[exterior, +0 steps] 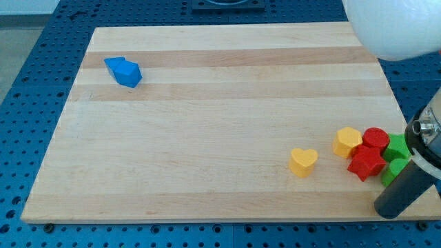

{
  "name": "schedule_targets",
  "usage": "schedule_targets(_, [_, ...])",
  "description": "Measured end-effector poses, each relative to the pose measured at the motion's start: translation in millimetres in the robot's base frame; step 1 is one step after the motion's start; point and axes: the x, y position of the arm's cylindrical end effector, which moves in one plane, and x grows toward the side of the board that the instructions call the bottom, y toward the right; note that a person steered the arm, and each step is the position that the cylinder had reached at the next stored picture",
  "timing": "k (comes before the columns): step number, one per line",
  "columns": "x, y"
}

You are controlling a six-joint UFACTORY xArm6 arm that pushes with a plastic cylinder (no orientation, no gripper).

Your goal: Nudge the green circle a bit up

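Note:
My tip [388,206] rests near the board's bottom right corner. The dark rod slants up to the right from it. The green circle [393,169] lies just above the tip, close to the rod and partly covered by it; I cannot tell whether they touch. A second green block [397,147] sits directly above the circle, its shape unclear. A red star [366,163] touches the circle's left side. A red circle [375,138] lies above the star.
A yellow hexagon [347,142] lies left of the red circle. A yellow heart [303,162] sits alone further left. Blue blocks [123,71] lie at the top left. A white rounded object [393,27] hangs over the top right corner. The board's right edge [394,103] is close.

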Motion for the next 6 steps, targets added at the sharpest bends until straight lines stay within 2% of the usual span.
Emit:
schedule_targets(4, [0.0,1.5])
schedule_targets(6, [-21.7,38.6])
